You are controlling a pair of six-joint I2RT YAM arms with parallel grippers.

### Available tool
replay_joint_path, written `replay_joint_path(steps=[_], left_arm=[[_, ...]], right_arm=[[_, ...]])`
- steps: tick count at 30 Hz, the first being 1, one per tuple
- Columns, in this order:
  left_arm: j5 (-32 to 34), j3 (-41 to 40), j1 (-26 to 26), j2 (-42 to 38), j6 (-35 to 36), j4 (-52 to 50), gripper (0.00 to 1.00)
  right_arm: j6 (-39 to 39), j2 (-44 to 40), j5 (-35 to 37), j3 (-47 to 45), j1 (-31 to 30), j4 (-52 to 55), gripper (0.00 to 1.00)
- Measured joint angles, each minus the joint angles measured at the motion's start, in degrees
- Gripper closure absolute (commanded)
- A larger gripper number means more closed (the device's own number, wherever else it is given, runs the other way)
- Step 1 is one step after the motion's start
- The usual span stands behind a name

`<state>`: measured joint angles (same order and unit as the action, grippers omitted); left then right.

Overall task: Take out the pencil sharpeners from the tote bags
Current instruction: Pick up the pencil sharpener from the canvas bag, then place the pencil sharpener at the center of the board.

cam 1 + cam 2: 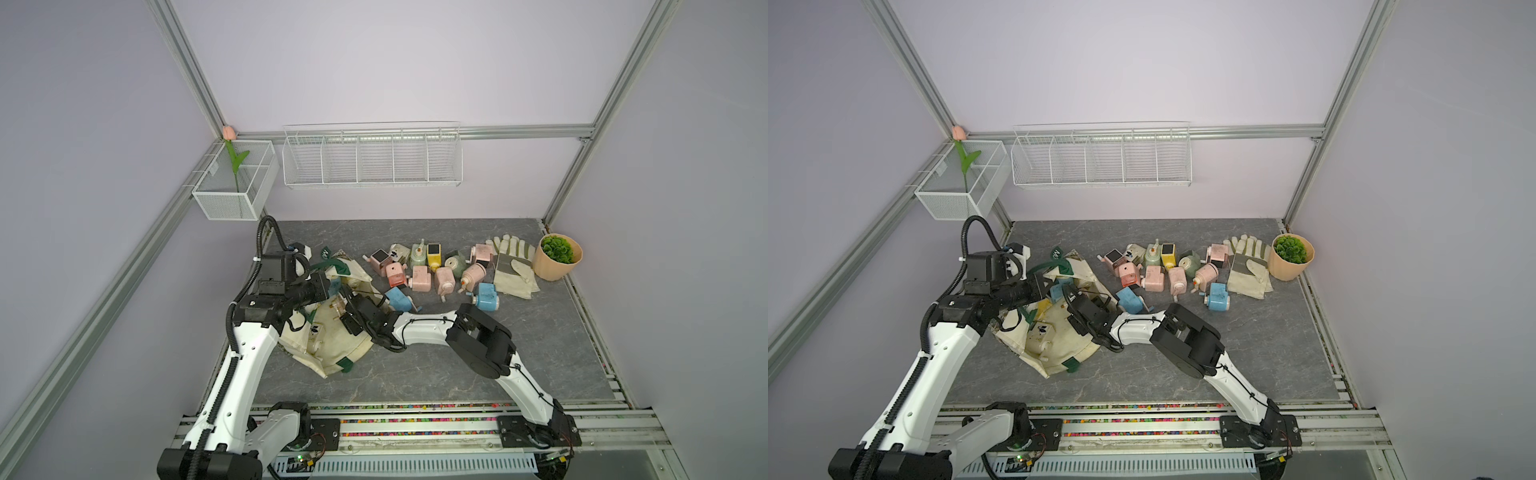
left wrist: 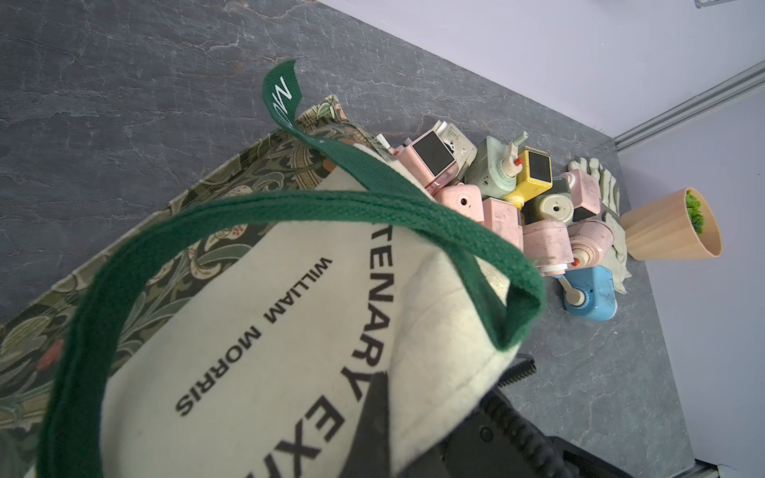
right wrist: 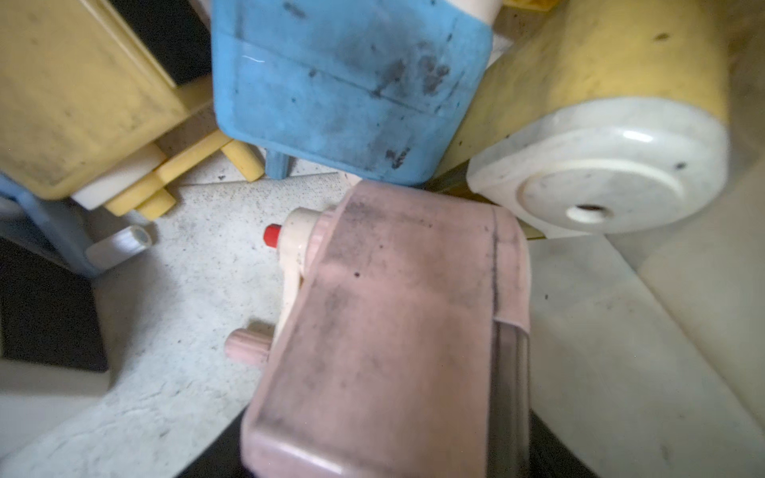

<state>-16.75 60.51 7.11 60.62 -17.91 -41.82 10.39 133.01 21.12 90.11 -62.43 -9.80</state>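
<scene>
Item: pink pencil sharpener (image 3: 385,331), lying inside tote bag (image 1: 332,349) directly beneath right gripper (image 1: 345,307) (jaws at least partly open; whether they are moving cannot be told), to be clamped squarely across its flat sides while the bag mouth is held up by the clenched left gripper (image 1: 328,293).
</scene>
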Motion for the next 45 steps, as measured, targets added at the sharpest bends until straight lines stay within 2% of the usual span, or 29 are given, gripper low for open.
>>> replay_joint_path(steps=[7,19,34,45], left_arm=[[0.0,0.0,0.0,0.0,0.0,0.0,1.00],[-0.2,0.0,0.0,-0.3,0.0,0.0,1.00],[-0.2,0.0,0.0,-0.3,0.0,0.0,1.00],[-0.2,0.0,0.0,-0.3,0.0,0.0,1.00]], right_arm=[[-0.6,0.0,-1.6,-0.3,0.0,-1.2,0.44],[-2.6,-7.1,-5.2,-9.5,-0.8,-4.6,0.48],[-6.8,-24.6,-7.8,-20.4,-6.9,-4.5,0.48],[-7.9,-39.8,-7.9,-30.0,-8.0,-2.0,0.48]])
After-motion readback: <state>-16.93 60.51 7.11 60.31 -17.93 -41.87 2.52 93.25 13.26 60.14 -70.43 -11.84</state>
